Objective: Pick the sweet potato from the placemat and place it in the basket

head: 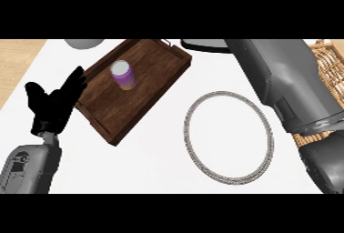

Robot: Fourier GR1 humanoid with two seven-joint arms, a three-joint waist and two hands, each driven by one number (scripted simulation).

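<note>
The left hand (52, 105) rests released at the left. The right forearm (289, 82) crosses the basket (331, 63); I cannot see its hand.

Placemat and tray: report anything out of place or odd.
The placemat holds no sweet potato; none shows anywhere. The wooden tray lies diagonal, a purple cup upright in it. Nothing spilled.

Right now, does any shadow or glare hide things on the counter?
Head view: light is even, with no glare or dark shadow on the white counter; what hides things is the right forearm, large near the camera, covering most of the basket.
</note>
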